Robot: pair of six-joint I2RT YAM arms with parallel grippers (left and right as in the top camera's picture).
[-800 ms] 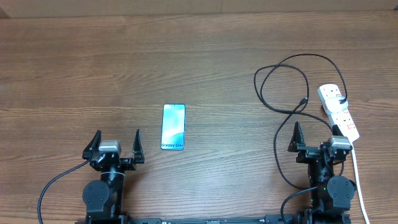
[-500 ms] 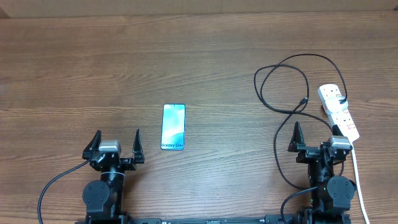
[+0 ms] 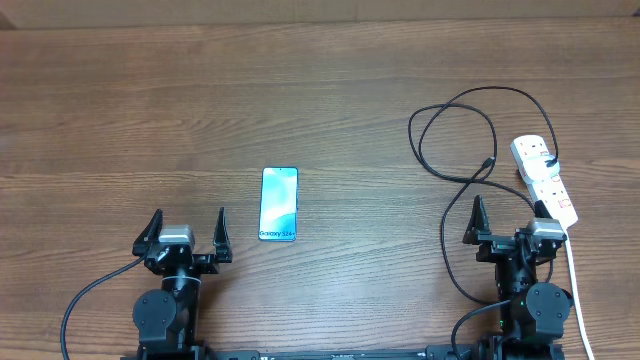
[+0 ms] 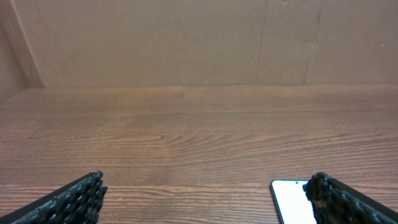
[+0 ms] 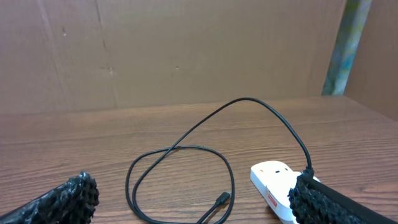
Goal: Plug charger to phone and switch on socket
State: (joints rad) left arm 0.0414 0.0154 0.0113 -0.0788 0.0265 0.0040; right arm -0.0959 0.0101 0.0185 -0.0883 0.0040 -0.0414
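Nearest, at the front edge of the counter: left tool, spread wide, holding nothing. Same for right tool, spread wide and empty, parked high over to the right.

Just beyond the left tool, slightly to its right: phone, flat, screen up, lengthwise away from the robot. Probably light, but slick and hard to lift off the wood. Best left lying and steadied across its long edges while the connector goes in. Cannot tell which short end carries the port.

Just ahead of the right tool: connector tip of the charger, lying free on the wood, well apart from the phone. Thin, limp cable, likely to trail and twist. Best pinched right behind the tip, squarely, to stop it swivelling.

Right of the tip: socket, lying at an angle near the right edge, with its thick white cord running back past the right tool. Appears to have the black plug already seated, though partly hidden in the wrist view. Rigid, likely to skid under a sideways push, so press straight down on the switch.

Farther back: loops of cable, then bare wood. Plenty of open room between phone and tip for dragging, little margin beside the socket.
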